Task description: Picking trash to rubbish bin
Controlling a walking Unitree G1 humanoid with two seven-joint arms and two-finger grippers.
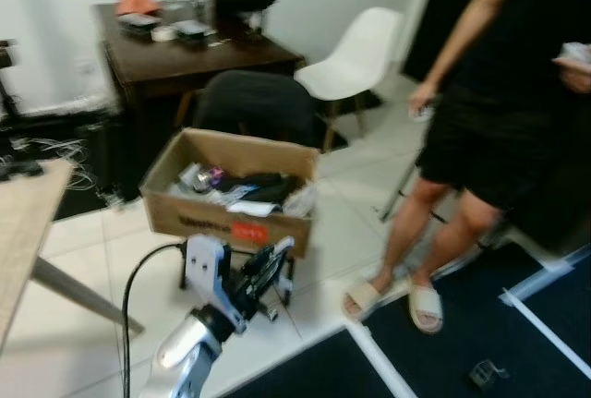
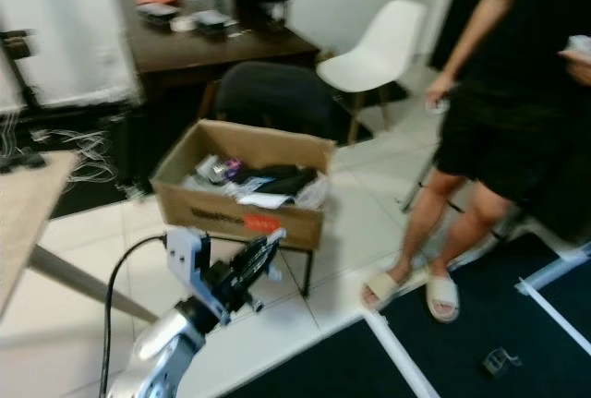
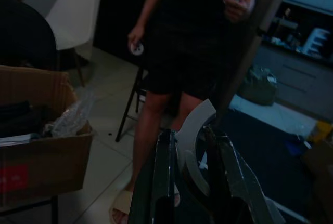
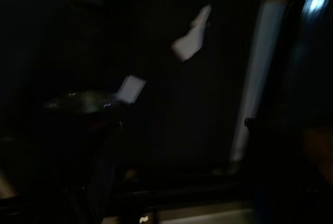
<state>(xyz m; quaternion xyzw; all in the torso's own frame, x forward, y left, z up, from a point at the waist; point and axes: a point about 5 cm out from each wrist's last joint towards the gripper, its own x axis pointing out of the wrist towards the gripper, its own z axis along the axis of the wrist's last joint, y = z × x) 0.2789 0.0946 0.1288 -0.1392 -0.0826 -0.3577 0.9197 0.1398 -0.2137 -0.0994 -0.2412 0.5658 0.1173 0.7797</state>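
1. My left fingers (image 3: pixel 190 182) are pinching a pale curved scrap of trash (image 3: pixel 193 130); the scrap is sticking out past the fingertips.
2. In the head views, my left fingers (image 1: pixel 275 261) are hovering just in front of the cardboard box (image 1: pixel 235 223), at about the level of its near wall and not touching it.
3. The box is sitting on a small dark stand over the tiled floor (image 1: pixel 83 259) and is holding wrappers, paper and a dark item.
4. Beyond the fingertips, to their right, a person (image 1: pixel 480 130) in dark shorts and pale slippers is standing.
5. A white chair (image 1: pixel 355 61) and a dark chair (image 1: pixel 185 52) are standing behind the box.
6. The right wrist view is too dark; I cannot tell the state of my right fingers.
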